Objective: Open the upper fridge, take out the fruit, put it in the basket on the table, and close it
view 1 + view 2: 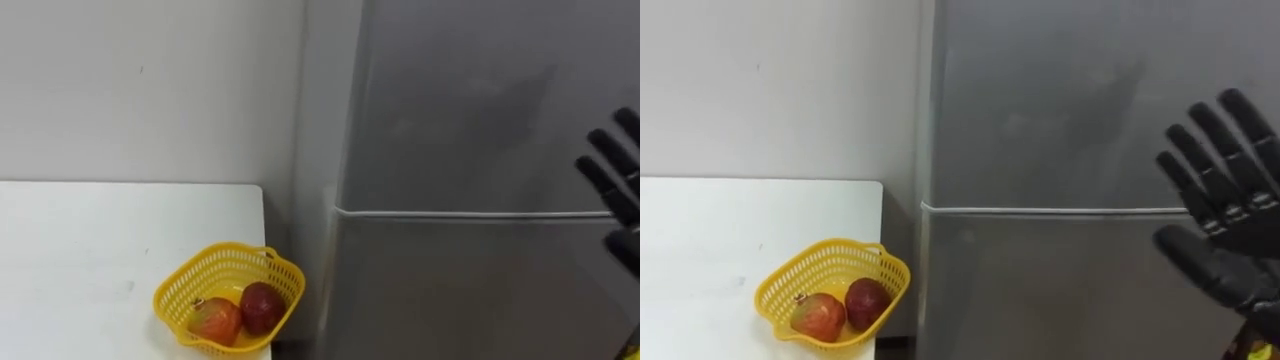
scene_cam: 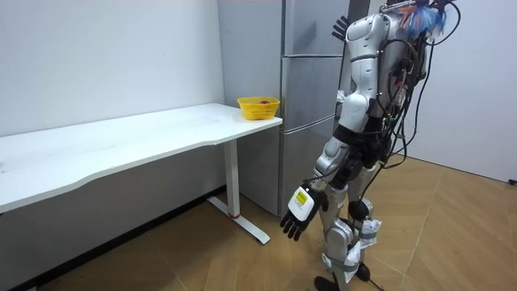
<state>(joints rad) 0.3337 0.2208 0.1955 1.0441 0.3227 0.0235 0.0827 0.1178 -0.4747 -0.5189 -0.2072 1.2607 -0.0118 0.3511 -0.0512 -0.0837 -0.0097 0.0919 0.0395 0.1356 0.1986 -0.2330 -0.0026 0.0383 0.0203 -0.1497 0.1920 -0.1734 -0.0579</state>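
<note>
Barely begun: the upper door [image 1: 1040,100] of the tall grey metal fridge [image 1: 1040,280] is closed, the black right hand [image 1: 1225,240] at three o'clock spread, empty.

I see the basket [image 1: 178,288] near the surface's [image 1: 90,250] right edge, two fruits [image 1: 261,305] side by side inside, possibly apples; the fridge [image 1: 480,120] stands just right of the surface.

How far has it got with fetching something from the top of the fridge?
Barely begun. Done: the robot stands at the fridge. In hand: its right robot hand is raised, fingers straight, before the upper door, holding nothing; the left robot hand hangs open at its side. Left: that door is shut, so opening it, reaching in and taking something out all remain.
</note>
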